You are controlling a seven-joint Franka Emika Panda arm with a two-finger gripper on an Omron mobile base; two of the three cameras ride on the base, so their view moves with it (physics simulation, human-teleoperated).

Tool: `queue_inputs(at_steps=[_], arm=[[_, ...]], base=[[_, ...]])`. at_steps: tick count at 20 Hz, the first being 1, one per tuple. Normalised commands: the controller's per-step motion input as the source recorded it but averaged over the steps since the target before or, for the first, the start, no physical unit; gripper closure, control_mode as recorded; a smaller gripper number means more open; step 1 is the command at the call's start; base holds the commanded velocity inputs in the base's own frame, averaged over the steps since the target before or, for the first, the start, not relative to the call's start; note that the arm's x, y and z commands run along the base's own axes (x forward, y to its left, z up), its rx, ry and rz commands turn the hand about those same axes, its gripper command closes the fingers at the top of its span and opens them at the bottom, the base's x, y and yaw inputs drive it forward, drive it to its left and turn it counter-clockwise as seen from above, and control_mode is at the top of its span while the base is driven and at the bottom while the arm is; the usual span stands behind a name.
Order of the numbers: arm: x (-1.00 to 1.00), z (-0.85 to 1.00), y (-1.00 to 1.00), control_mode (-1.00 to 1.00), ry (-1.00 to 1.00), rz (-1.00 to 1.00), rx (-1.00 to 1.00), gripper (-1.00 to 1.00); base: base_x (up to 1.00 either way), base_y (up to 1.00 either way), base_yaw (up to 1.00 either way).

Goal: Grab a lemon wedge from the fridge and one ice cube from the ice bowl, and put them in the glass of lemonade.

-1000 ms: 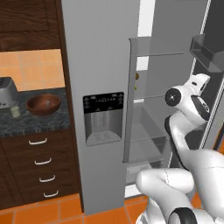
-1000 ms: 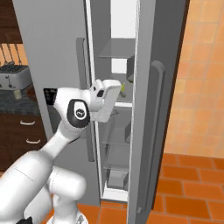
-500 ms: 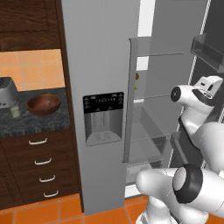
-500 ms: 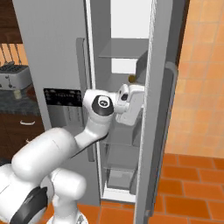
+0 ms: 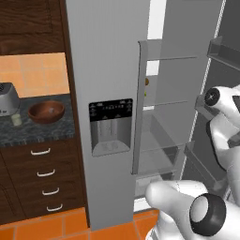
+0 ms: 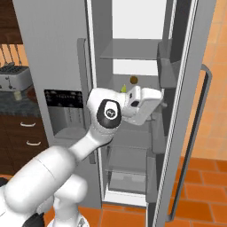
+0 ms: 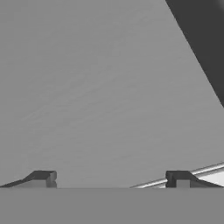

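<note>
In the right base view the white hand (image 6: 144,104) covered the tool's fingers and most of the lemon wedge (image 6: 124,89), of which just a pale tip rose above the wrist. The fridge (image 5: 105,70) ran off the top edge in both base views. The toaster (image 5: 7,98) was cut by the left edge of the left base view. The glass of lemonade (image 5: 16,120) was too small to show its contents.

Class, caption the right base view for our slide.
Arm swings the fridge door further open, its hand moving past the lemon wedge on a shelf.
</note>
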Motion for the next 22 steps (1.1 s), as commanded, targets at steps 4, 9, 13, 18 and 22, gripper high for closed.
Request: queue_inputs(at_steps=[4,9,13,18,22], arm=[[-0.79,0.36,0.87,-1.00,-0.30,-0.04,0.09,-1.00],[-0.53,0.11,1.00,-1.00,-0.27,-0.01,0.01,-1.00],[-0.18,-0.09,1.00,-1.00,-0.05,0.00,0.25,-1.00],[-0.31,-0.14,1.00,-1.00,0.01,0.07,0.45,-1.00],[-0.07,-0.11,1.00,-1.00,0.01,0.12,0.54,-1.00]], base=[[0.00,0.00,0.00],[0.00,0.00,0.00],[0.00,0.00,0.00],[0.00,0.00,0.00],[0.00,0.00,0.00]])
